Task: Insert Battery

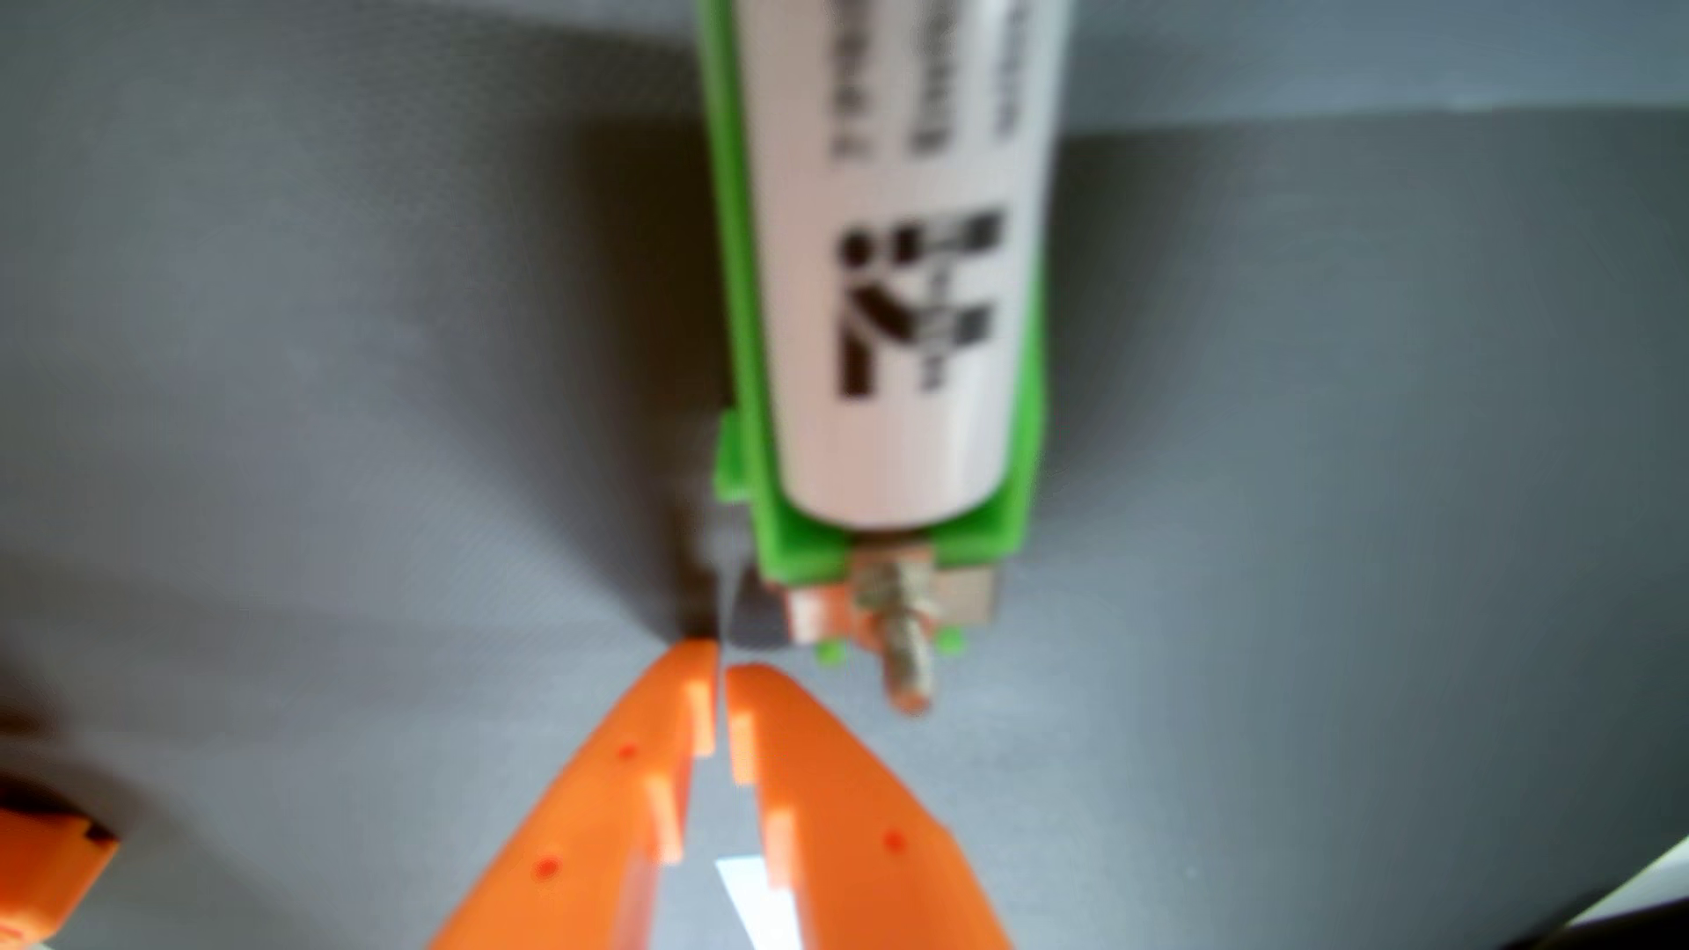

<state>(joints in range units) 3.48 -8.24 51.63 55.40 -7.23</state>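
In the wrist view a white cylindrical battery [900, 274] with black markings lies lengthwise in a green holder [1005, 457] at the top centre, running off the top edge. A metal bolt [905, 639] sticks out of the holder's near end. My orange gripper [722, 671] rises from the bottom edge, its two fingertips almost touching, with nothing between them. The tips sit just below and left of the holder's near end, apart from the battery. The picture is blurred.
A grey mat [320, 411] covers the table. An orange part of the arm [46, 859] shows at the bottom left corner. A pale edge with something dark [1645, 904] sits at the bottom right corner.
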